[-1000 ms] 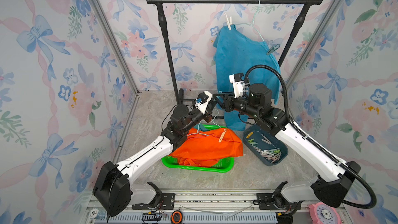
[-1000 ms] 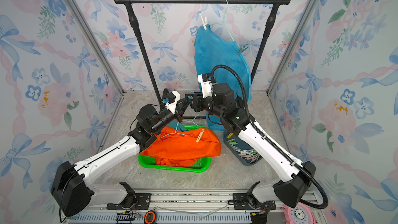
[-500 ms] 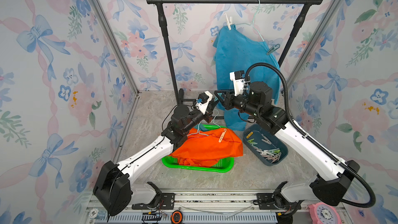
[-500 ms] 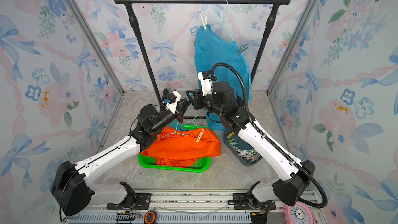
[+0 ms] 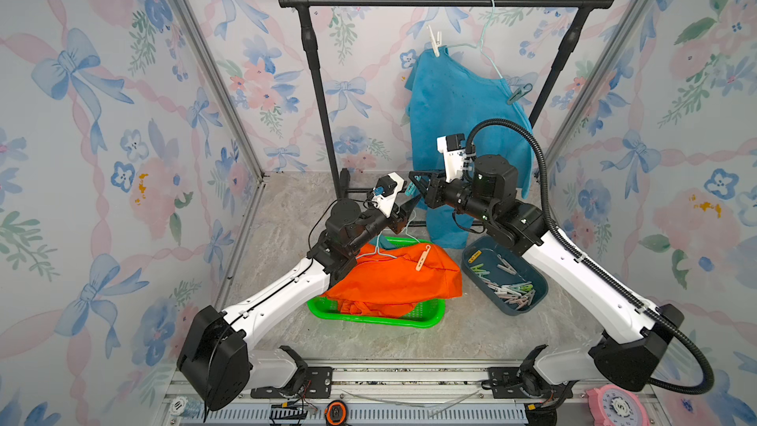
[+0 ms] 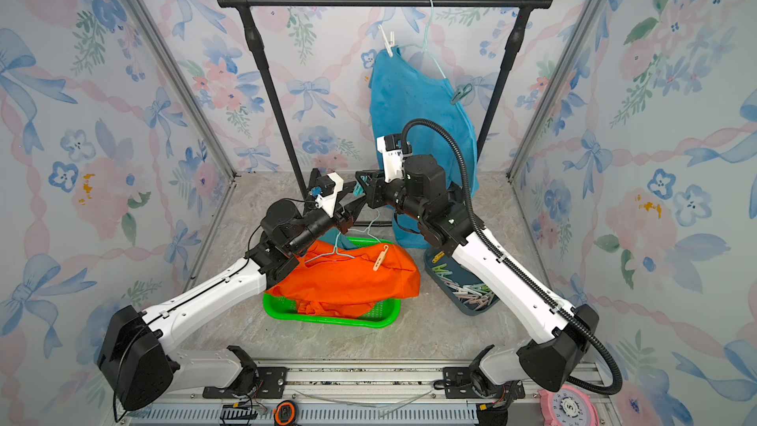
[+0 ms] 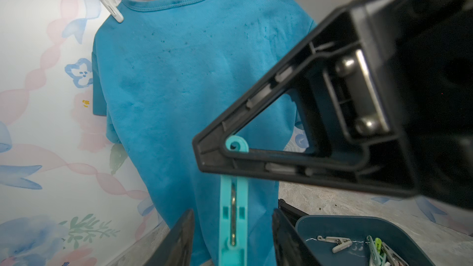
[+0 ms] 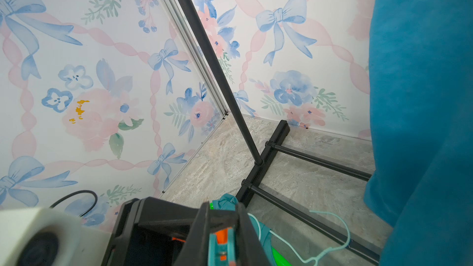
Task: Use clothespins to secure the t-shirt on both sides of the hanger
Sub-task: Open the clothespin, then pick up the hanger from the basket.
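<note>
- The teal clothespin [image 7: 231, 200] hangs in the air between the two arms. The right gripper [image 8: 221, 229] is pinched tight on its curled handle end. The left gripper [image 7: 232, 216] stands parted on either side of the pin's body with a gap each side, so it holds nothing.
- We read this as a handover. Holding the pin by its end leaves the long body free and puts the squeeze where the spring can later be opened.
- The pin itself is slim, flat-sided plastic, with a metal spring showing down its middle slot and a small curl at the tip.
- Just below both grippers, the orange t-shirt [image 5: 393, 276] is heaped over the green basket [image 5: 368, 319] on the worktop [image 5: 286, 219]. A pale wire hanger [image 5: 375, 254] sits in its neck, with the hook pointing up towards the grippers.
- One cream clothespin [image 5: 422, 258] already sits on the shirt's side under the right arm. We judge the teal one is meant for the bare side, which is why the shirt lies within reach.
- Under the right arm, back from its gripper, a dark tray [image 5: 512, 309] holds the spare clothespins [image 5: 508, 288], a loose pile of white, pink and green.
- Beyond the grippers, a blue t-shirt [image 7: 192, 72] hangs from the black rail [image 5: 409, 1]. A white clothespin [image 7: 107, 3] is on one shoulder and a green clothespin [image 5: 519, 92] on the other, so that shirt looks finished to us.
</note>
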Action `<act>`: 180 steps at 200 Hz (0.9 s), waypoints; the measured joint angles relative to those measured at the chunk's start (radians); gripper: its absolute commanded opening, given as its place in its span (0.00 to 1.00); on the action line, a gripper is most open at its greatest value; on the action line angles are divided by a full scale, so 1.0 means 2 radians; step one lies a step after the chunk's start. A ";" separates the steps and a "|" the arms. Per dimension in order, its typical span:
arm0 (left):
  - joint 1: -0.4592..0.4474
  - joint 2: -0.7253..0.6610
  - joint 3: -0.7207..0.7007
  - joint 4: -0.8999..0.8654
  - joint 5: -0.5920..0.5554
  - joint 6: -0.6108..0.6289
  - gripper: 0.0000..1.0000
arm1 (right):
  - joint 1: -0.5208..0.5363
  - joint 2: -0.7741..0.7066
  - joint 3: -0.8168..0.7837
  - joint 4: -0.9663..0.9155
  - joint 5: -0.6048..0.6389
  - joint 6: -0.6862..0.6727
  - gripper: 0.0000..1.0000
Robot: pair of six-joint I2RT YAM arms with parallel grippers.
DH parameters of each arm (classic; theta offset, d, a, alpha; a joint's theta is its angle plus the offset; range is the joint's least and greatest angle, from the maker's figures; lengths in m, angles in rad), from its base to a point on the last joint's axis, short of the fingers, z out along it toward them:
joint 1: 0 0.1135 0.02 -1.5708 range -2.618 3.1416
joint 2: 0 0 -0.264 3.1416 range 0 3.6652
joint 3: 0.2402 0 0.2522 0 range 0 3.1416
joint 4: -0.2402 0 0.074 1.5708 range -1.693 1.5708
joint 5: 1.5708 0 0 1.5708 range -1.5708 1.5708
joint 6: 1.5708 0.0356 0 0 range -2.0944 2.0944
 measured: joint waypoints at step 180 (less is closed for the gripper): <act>0.163 0.048 -0.002 -0.356 0.166 -0.165 0.42 | -0.071 -0.102 -0.162 0.025 -0.054 0.033 0.18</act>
